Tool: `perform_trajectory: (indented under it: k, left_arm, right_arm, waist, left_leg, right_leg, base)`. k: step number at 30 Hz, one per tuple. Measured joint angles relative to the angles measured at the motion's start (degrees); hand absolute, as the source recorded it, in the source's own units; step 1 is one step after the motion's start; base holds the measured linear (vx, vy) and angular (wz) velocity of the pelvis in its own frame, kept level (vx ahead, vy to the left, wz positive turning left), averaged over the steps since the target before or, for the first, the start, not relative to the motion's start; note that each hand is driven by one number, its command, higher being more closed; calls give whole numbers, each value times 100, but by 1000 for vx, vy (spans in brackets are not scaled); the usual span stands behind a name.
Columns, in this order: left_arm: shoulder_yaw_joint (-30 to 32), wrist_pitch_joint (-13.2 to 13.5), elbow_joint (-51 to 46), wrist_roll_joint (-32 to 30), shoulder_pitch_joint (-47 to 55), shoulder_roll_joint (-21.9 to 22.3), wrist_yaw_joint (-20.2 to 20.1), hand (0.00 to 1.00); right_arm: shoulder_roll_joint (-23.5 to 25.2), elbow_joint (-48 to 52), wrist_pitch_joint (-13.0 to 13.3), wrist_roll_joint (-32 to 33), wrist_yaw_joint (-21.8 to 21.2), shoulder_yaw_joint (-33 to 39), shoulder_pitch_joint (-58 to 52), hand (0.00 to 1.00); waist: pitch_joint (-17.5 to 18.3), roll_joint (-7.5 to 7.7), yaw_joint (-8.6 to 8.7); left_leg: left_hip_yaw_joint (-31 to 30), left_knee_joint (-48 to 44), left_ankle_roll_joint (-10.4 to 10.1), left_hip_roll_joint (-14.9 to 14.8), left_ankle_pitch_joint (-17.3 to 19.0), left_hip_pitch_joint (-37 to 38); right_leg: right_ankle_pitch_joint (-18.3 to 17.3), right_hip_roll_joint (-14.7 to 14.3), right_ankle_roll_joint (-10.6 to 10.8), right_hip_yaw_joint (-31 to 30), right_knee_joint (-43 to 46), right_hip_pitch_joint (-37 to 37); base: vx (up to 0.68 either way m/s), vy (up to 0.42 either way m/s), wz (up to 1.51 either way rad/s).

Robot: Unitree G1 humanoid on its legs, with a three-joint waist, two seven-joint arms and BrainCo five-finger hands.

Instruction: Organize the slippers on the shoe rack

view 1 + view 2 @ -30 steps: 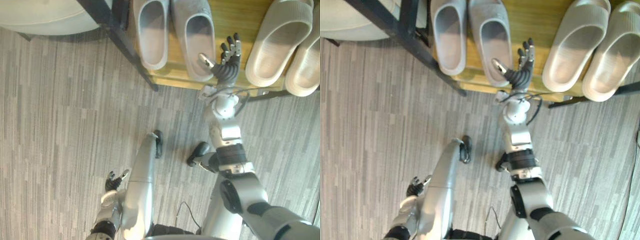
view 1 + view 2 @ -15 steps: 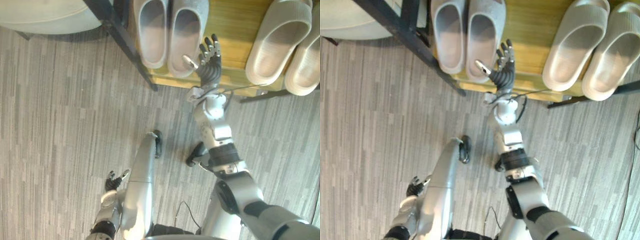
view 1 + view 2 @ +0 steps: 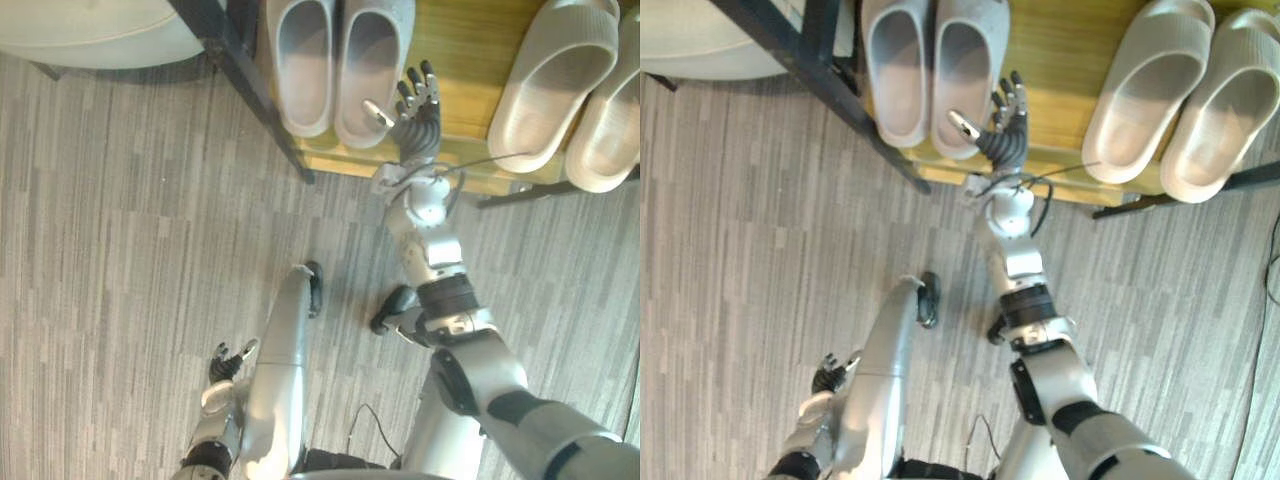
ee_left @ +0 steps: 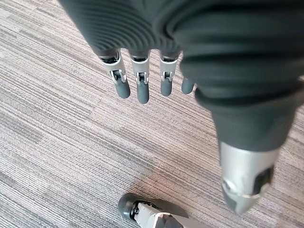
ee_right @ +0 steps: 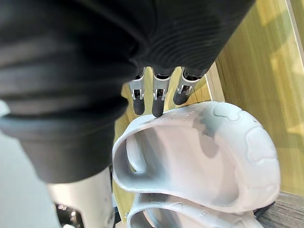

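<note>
While its fingers are straight, the right hand (image 3: pixel 416 122) touches the pale grey foam slipper (image 3: pixel 370 50) at upper centre, presumably squaring it against its mate (image 3: pixel 303 60) on the yellow wooden shelf (image 3: pixel 470 60). At lower left the left hand (image 3: pixel 226 362) hangs idle, fingers relaxed.

A grey carpet floor of narrow streaked strips (image 3: pixel 120 250) is stretching across the whole room. A pale, rounded off-white piece of furniture (image 3: pixel 90 30) is sitting at the far left, just beside a yellow wooden shelf on a black metal frame (image 3: pixel 465 40). Light is falling in bright patches on the wood.
</note>
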State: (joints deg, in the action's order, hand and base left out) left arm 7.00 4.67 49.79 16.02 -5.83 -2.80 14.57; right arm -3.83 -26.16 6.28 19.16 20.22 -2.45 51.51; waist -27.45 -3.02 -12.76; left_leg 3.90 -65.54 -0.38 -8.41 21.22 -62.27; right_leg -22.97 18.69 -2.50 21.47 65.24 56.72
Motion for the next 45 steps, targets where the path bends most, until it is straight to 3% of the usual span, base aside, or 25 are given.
perform_trajectory:
  k: [3,8,18,25,31,34,42,45]
  left_arm:
    - [-1,1,86,41,19,17,-19,0]
    - [-1,2,87,99,19,20,-35,0]
    - [9,-7,101,116,40,-51,-20,0]
    - [107,-7,34,205,231,-106,-117,0]
    - [84,-11,51,188,333,-298,-124,0]
    - [-69,-12,120,96,574,-378,-194,0]
    - [-447,-126,316,-254,797,-561,-403,0]
    - [-455,-145,336,-388,1005,-566,-507,0]
  right_arm:
    - [-77,-194,-35,102,-1,-5,12,0]
    - [-156,-208,-65,92,-1,-3,17,0]
    - [-702,604,-179,-583,-20,-17,-67,0]
    - [-770,1777,-233,-1330,-75,-103,-1256,0]
    - [-764,2033,-252,-1933,-245,-72,-2681,0]
    - [-778,1842,-285,-2172,-401,-6,-3398,0]
    - [-814,512,-438,-2381,-627,374,-4434,0]
    - [-806,-298,-475,-2592,-672,463,-4619,0]
  waist:
    - [209,-15,-37]
    - [219,-13,-25]
    - [215,-7,78]
    - [189,42,332]
    - [66,265,495]
    - [64,295,679]
    - [81,316,851]
    - [354,295,974]
  left_leg:
    - [-24,-56,-15,-2,11,-63]
    - [-27,-64,-18,-10,7,-43]
    - [60,55,7,-81,-10,162]
    - [187,405,3,-92,-17,800]
    - [357,1086,-40,-104,-138,1626]
    - [526,1737,-23,-47,-301,2341]
    - [812,3313,-40,92,-759,3787]
    - [834,3830,-50,214,-948,4117]
  right_leg:
    - [-8,1,-12,4,49,52]
    - [-9,-6,-16,2,54,35]
    - [111,-84,-34,-26,-139,-134]
    - [156,-169,29,-74,-485,-681]
    - [418,-318,-14,-87,-1160,-1390]
    - [657,-427,77,-113,-1815,-2018]
    - [1316,-754,203,-138,-3504,-3349]
    - [1503,-797,296,-111,-4025,-3671]
  base:
    - [-29,-24,1]
    - [-50,-29,0]
    - [-41,-13,-5]
    - [-2,-18,-4]
    - [25,-32,-9]
    - [48,10,-11]
    - [69,21,-11]
    - [115,28,1]
